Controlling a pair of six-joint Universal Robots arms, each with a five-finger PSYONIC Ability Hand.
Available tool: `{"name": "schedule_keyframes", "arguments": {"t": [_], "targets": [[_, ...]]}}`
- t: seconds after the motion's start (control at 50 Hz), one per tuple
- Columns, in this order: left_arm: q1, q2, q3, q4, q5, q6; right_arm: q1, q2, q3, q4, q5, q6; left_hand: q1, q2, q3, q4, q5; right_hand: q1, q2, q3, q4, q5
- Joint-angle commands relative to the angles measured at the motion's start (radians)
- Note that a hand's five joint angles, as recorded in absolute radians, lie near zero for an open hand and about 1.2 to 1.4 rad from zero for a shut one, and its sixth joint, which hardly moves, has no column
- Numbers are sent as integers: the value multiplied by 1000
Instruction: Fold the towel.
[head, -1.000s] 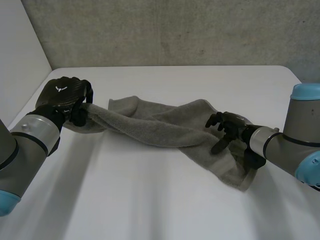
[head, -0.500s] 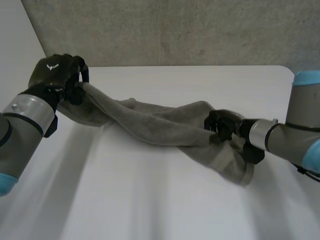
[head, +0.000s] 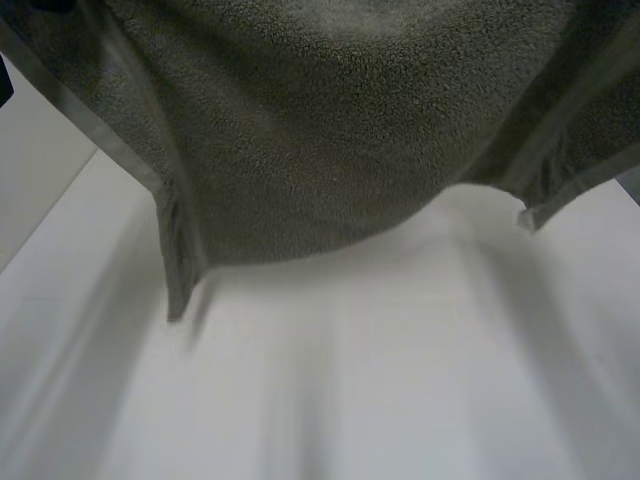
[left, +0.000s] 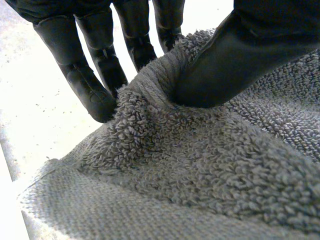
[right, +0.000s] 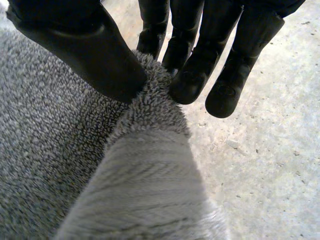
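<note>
Hanging close in front of the head camera, the towel (head: 330, 130) spreads across the upper part of that view, held up off the white table (head: 350, 390). Its lower edge sags in a curve. A left corner (head: 178, 290) and a right corner (head: 527, 213), both hemmed, dangle below it, and neither touches the table.

In the left wrist view, the left hand (left: 250, 55) pinches the towel. Its thumb presses into the looped pile on the near side, and its fingers (left: 85, 75) stand straight behind the cloth, so a fold bunches up between them. The towel's flat woven hem runs just below this grip.

In the right wrist view, the right hand (right: 80, 45) also pinches the towel. A narrow ridge of cloth is squeezed between the thumb on one side and the fingers (right: 197, 70) on the other. The towel falls away from that ridge as a rolled fold, with a grey speckled surface (right: 270, 165) behind it.
</note>
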Motion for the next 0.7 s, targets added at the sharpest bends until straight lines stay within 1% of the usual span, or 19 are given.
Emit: {"name": "schedule_keyframes", "arguments": {"t": [0.02,0.04,0.08,0.14,0.18,0.2,0.24,0.26,0.3,0.36,0.4,0.42,0.44,0.46,0.48,0.52,0.54,0.62,0.7], "targets": [[5,-115,9,-39,3,17,56,156,-46,149,18,-230,-77,-116,-150,-121,-283,60,87,49,54,60],[5,-116,9,-39,3,17,56,157,-46,150,18,-230,-77,-116,-150,-121,-283,60,87,49,54,60],[8,-201,9,-48,3,60,104,242,-66,203,57,-322,-77,-116,-150,-121,-283,60,87,49,54,60],[8,-242,9,-49,3,99,121,290,-71,217,83,-375,-77,-116,-150,-121,-283,60,87,49,54,60],[5,-335,14,-43,3,190,148,389,-86,223,145,-484,-77,-116,-150,-121,-283,60,87,49,54,60],[5,-335,14,-43,3,191,148,390,-86,223,146,-485,-77,-116,-150,-121,-283,60,87,49,54,60],[-11,-427,46,-40,-4,279,185,486,-120,213,192,-586,-77,-116,-150,-121,-283,60,87,49,54,60],[-11,-427,46,-40,-4,280,185,486,-120,213,192,-586,-77,-116,-150,-121,-283,60,87,49,54,60],[-11,-507,107,-37,-7,329,219,581,-187,164,239,-666,-77,-116,-150,-121,-283,60,87,49,54,60],[-9,-538,152,-28,-10,332,233,620,-223,114,261,-689,-77,-116,-150,-121,-283,60,87,49,54,60],[-9,-567,242,6,-17,324,248,655,-267,-64,305,-697,-77,-116,-150,-121,-283,60,87,49,54,60],[-5,-565,276,33,-23,310,250,654,-264,-194,319,-689,-77,-116,-150,-121,-283,60,87,49,54,60],[-5,-565,276,33,-24,310,250,654,-264,-196,319,-689,-77,-116,-150,-121,-283,60,87,49,54,60],[-5,-558,298,73,-34,285,253,644,-247,-334,333,-688,-77,-116,-150,-121,-283,60,87,49,54,60],[-5,-558,298,73,-34,284,253,644,-247,-335,333,-688,-77,-116,-150,-121,-283,60,87,49,54,60],[-2,-507,301,189,-69,214,253,596,-171,-579,344,-675,-77,-116,-150,-121,-283,60,87,49,54,60],[3,-474,293,229,-82,186,256,556,-128,-656,345,-668,-77,-116,-150,-121,-283,60,87,49,54,60],[8,-406,249,273,-86,135,259,489,-71,-659,331,-654,-77,-116,-150,-121,-283,60,87,49,54,60],[15,-367,149,271,-80,126,260,471,-33,-529,316,-637,-77,-116,-150,-121,-283,60,87,49,54,60]]}}
